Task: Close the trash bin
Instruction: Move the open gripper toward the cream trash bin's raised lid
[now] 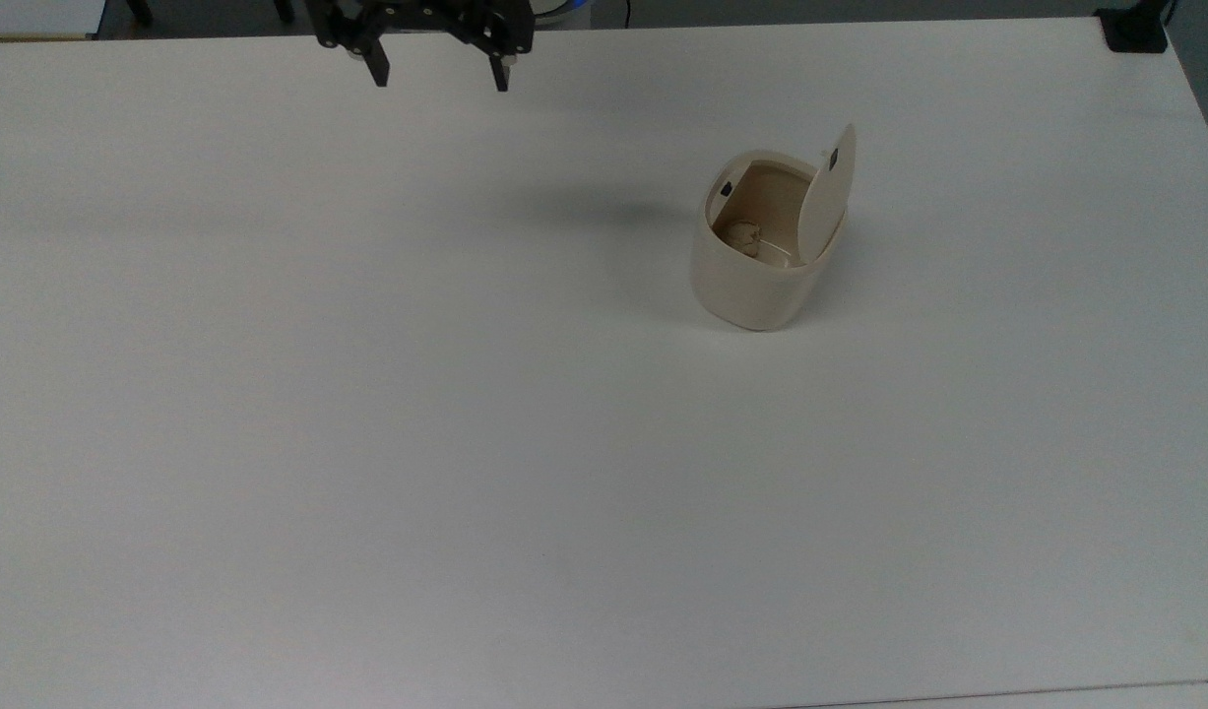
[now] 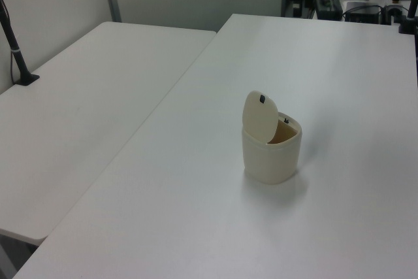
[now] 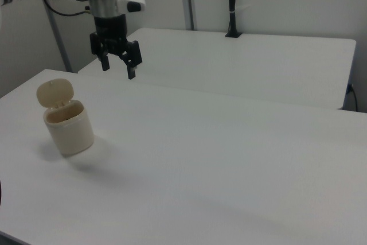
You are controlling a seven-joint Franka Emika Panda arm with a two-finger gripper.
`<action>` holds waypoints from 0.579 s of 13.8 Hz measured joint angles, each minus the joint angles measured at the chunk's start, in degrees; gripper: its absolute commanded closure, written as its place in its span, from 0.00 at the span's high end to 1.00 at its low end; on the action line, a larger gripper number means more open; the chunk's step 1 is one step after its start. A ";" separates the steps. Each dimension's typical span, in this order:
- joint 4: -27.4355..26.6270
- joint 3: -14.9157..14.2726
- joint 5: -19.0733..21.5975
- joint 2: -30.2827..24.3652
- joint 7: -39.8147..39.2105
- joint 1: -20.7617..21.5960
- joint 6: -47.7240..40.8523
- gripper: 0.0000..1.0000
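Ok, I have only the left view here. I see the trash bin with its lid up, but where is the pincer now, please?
Observer: In the right view the pincer hangs in the air, open, well apart from the trash bin.
Operator: Is something inside the bin? I cannot see its bottom.
Observer: Yes. The top view shows a small crumpled wad lying at the bottom.
Operator: And on which side of the bin does the pincer stand?
Observer: In the top view it is far to the top view's left of the bin, while the raised lid stands on the bin's right side there, so the pincer is on the opening side.
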 measured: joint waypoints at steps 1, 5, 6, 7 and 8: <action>0.00 0.10 0.01 0.03 -0.59 1.13 0.23 0.70; 0.02 0.35 0.01 0.06 -11.42 7.56 0.59 0.08; 0.08 0.36 0.47 0.07 -13.89 8.29 1.30 0.02; 0.19 0.38 1.35 0.07 -16.47 8.99 2.30 0.00; 0.33 0.41 1.90 0.06 -18.83 9.72 2.88 0.00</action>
